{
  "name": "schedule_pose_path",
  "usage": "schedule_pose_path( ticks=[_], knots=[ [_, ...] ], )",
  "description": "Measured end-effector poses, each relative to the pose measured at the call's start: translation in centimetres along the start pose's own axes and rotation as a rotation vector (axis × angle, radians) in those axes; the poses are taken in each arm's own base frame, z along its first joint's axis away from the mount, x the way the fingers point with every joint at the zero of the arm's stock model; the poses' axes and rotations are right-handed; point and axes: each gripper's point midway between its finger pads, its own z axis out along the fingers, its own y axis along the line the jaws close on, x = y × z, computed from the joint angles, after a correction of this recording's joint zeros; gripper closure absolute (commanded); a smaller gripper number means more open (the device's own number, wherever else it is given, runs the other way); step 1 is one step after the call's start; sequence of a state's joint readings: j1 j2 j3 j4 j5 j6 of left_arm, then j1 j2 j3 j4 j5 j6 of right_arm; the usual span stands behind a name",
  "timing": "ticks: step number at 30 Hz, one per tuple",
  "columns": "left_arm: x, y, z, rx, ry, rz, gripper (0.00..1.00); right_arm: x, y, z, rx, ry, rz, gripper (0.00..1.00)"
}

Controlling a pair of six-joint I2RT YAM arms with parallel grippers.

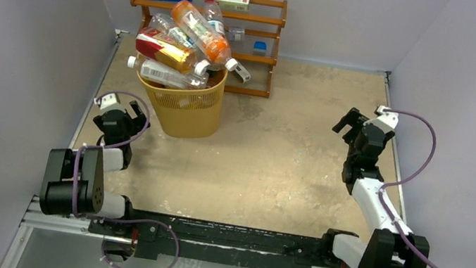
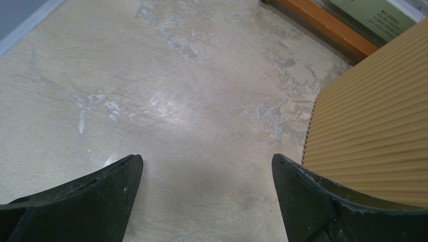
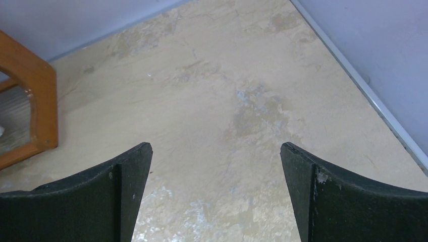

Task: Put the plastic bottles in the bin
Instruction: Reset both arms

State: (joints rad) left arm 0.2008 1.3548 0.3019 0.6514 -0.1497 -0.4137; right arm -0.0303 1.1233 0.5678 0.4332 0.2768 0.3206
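Plastic bottles (image 1: pixel 169 51) lay heaped past the rim of the bin (image 1: pixel 188 116). I judged them light, smooth and crushable, best taken mid-body. Your left gripper (image 2: pixel 207 196) and right gripper (image 3: pixel 216 191) stood spread, empty.

Plastic bottles (image 1: pixel 180 51) heaped high in the yellow mesh bin (image 1: pixel 185 112), lying crosswise, spilling over its rim; bin stands upright on the surface (image 1: pixel 274 161), back left.

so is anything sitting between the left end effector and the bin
Nothing visible. Only bare table lies between the open left end effector and the bin, whose wall is close on its right in the wrist view. The bottles are heaped in it.
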Motion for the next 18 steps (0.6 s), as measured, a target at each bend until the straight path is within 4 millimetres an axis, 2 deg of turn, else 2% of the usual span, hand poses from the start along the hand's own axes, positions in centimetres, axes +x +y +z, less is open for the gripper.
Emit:
schedule_pose_path(
  ticks=[7,14,18],
  knots=[
    [0.5,-1.2,0.8,0.097,0.007,0.006,0.01,1.6,-1.7,0.0,0.024,-0.02,-0.019,0.0],
    [-0.2,-1.4,1.6,0.136,-0.029,-0.01,0.01,1.4,-2.4,1.0,0.037,-0.065,-0.018,0.0],
    [0.1,-1.4,2.0,0.144,-0.029,-0.011,0.01,1.1,-3.1,1.7,0.058,-0.088,-0.008,0.0]
  ],
)
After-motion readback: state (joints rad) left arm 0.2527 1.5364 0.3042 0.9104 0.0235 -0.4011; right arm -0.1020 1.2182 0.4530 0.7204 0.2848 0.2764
